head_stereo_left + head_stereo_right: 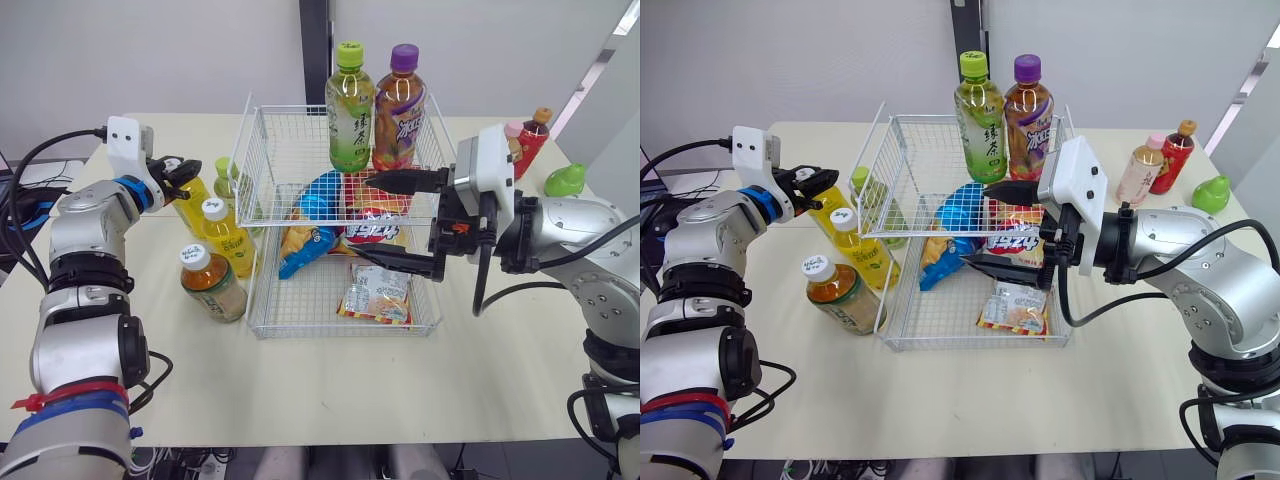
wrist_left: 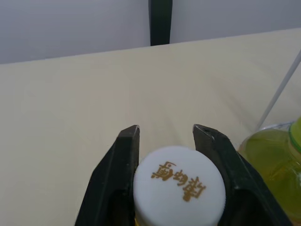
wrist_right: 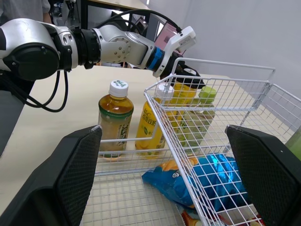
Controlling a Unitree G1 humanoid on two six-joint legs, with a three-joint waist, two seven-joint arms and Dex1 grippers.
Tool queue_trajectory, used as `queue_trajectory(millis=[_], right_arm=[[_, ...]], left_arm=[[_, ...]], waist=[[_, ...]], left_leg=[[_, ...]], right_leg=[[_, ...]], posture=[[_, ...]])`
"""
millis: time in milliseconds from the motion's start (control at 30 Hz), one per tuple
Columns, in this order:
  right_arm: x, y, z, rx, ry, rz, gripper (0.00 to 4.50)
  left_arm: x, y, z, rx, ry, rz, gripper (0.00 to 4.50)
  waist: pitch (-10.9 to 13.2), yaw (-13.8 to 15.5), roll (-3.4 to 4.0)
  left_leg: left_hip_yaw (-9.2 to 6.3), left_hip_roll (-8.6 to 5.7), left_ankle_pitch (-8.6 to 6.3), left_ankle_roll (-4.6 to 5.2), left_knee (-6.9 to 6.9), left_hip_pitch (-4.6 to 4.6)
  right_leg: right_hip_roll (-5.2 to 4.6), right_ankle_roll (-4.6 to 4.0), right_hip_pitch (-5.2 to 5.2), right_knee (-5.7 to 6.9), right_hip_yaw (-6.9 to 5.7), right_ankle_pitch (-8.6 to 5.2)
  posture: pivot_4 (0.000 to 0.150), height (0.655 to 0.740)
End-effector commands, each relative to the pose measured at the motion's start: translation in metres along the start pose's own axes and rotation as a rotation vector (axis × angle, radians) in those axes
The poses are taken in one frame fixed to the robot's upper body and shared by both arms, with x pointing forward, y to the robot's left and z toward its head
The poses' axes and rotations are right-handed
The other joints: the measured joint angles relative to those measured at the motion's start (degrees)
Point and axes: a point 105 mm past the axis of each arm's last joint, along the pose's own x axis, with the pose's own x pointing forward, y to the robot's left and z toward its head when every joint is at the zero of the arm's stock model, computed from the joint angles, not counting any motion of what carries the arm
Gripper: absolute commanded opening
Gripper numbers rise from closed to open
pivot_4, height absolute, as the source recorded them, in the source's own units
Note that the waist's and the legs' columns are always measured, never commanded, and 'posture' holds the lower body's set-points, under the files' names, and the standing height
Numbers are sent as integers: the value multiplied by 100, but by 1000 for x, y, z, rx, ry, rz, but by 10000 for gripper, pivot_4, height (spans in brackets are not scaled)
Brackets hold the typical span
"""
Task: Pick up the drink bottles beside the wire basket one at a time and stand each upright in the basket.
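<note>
The table [image 1: 350,390] carries a wire basket [image 1: 262,150]. Nearest, below and to the right of the left pincer [image 2: 167,131], an amber tea bottle [image 1: 212,287] stands beside the basket's left wall, white cap up and long axis vertical. Inside the basket's near end, under the right pincer [image 1: 360,214], lies a clear snack packet [image 1: 378,295].

The right pincer hangs over the basket's middle with its two black fingers spread wide apart and nothing between them. Below it lie a red snack bag [image 1: 375,228] and a blue snack bag [image 1: 318,200].

Just right of the left pincer and a little nearer, a yellow drink bottle [image 1: 228,240] stands upright against the basket wall. The left pincer itself reaches in from the table's left side. Its fingers [image 2: 122,160] press on either side of the white cap [image 2: 178,186] of a second yellow bottle [image 1: 192,208], which stands cap up on the table outside the basket. Just beyond it a green-capped bottle [image 1: 228,182] also stands upright, close to the wire.

At the basket's far end, beyond the right pincer, a green tea bottle [image 1: 349,110] and a purple-capped bottle [image 1: 400,108] stand upright side by side. Farther to the right, outside the basket, stand a pink-capped bottle [image 1: 1140,172] and a red bottle [image 1: 530,140], with a green pear-shaped thing [image 1: 565,180] nearby.
</note>
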Motion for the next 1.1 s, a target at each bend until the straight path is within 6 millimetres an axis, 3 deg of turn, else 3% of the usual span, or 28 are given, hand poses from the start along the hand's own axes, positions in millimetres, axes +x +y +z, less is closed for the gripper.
queue_trajectory(millis=[33,167,300,600,700,833,967,1100], right_arm=[[-4,0,9,-38,-26,-17,45000],[-5,-1,10,-41,-26,-26,45000],[-9,-4,10,-46,-17,-42,45000],[-28,-18,10,-54,19,-78,45000],[-32,-22,13,-44,9,-84,45000],[-32,-21,12,-40,5,-84,45000],[-31,-19,11,-37,0,-93,45000],[-31,-19,10,-37,0,-107,45000]], left_arm=[[-8,7,20,28,-54,8,14017],[-24,16,39,48,-89,20,14017],[-47,22,73,80,-126,20,14017],[-80,2,169,151,-208,-88,14017],[-79,-26,217,165,-302,-188,14017],[-70,-58,251,187,-353,-293,14017],[-59,-87,267,185,-374,-397,14017],[-41,-109,262,166,-343,-479,14017]], waist=[[0,0,0],[1,-51,-1],[3,-111,-5],[7,-44,-12],[9,-15,-16],[12,7,-21],[12,-12,-20],[13,-93,-20]], left_leg=[[0,0,0,0,0,0],[0,1,0,0,-1,-1],[-3,4,0,0,-1,-14],[-3,-1,0,0,4,-24],[-3,-2,0,0,5,-24],[1,-4,0,0,5,-23],[4,-4,0,1,3,-22],[3,-3,0,1,4,-22]], right_leg=[[0,0,0,0,0,0],[0,0,-2,-1,1,0],[3,0,-17,3,0,0],[4,2,-19,1,-4,-1],[5,9,-14,-4,-9,-3],[4,18,-6,-7,-12,-8],[4,21,-8,-3,-9,-10],[4,22,-11,4,-5,-11]], posture=[[1500,7400],[1500,7400],[1500,7400],[1500,7400],[1500,7400],[1500,7400],[1500,7400],[1500,7400]])
